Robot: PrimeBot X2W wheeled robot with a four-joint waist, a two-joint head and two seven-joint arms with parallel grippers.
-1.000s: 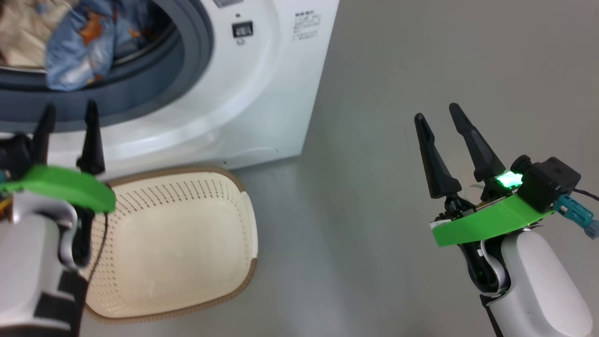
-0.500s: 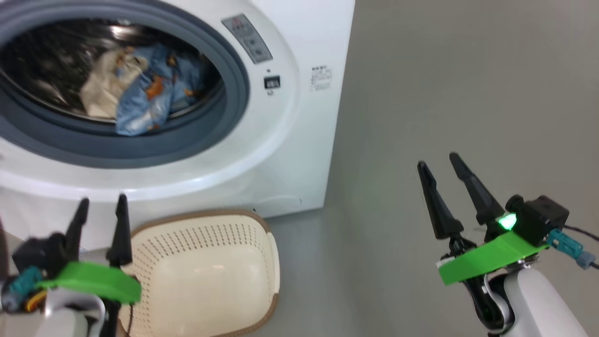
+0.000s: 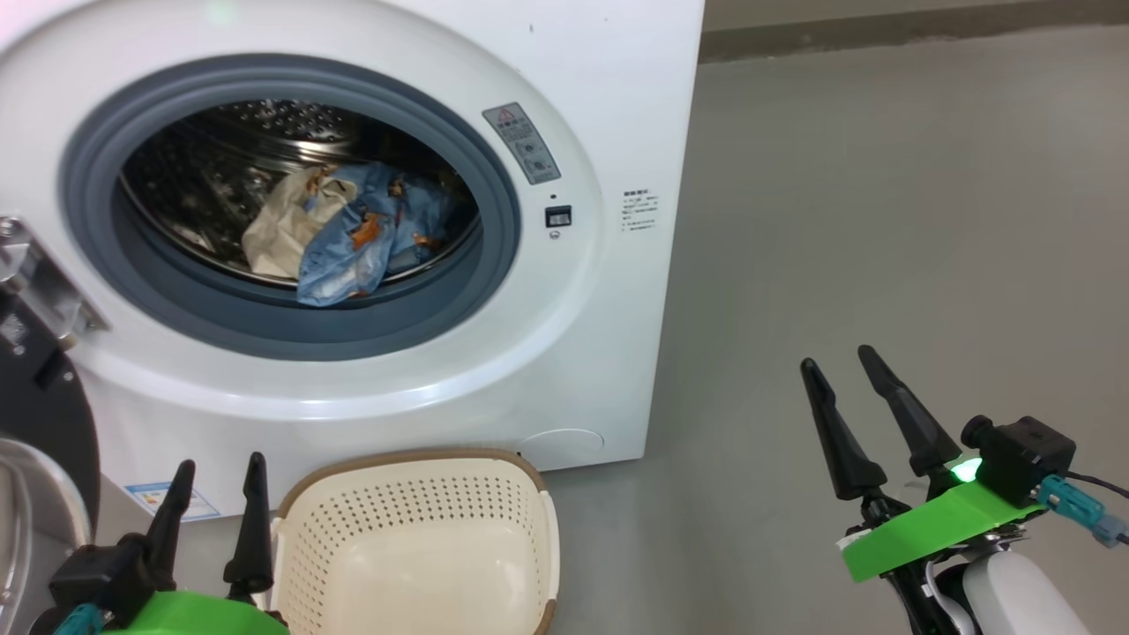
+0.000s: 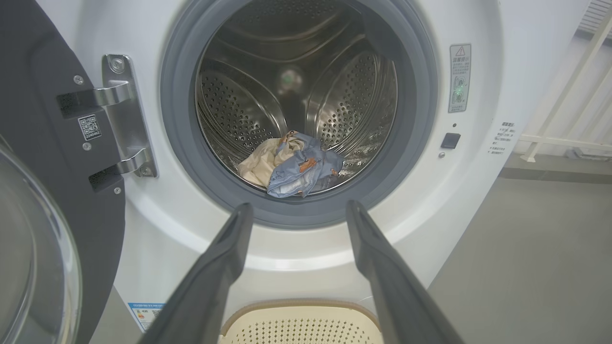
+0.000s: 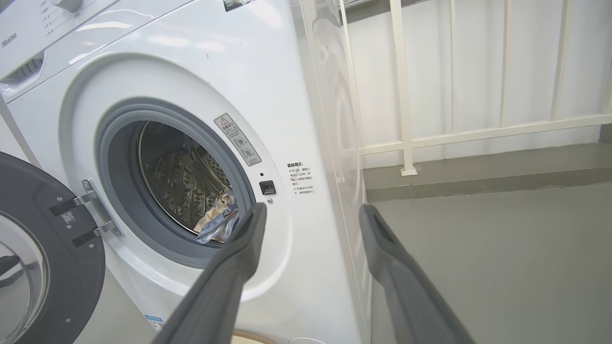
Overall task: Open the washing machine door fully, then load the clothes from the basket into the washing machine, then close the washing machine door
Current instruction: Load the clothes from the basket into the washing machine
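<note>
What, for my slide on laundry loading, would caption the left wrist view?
Open left gripper facing the washing machine: clothes in the steel drum, black door open at left, basket below.

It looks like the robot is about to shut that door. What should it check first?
1. Basket empty: ok.
2. Clothes inside the drum: ok.
3. Clothes clear of the grey seal: cannot tell; a blue fold reaches the drum's front lip.
4. Door standing wide open at the left of the opening: ok.
5. Left gripper open and empty: ok.
6. Right gripper open and empty: ok.
</note>
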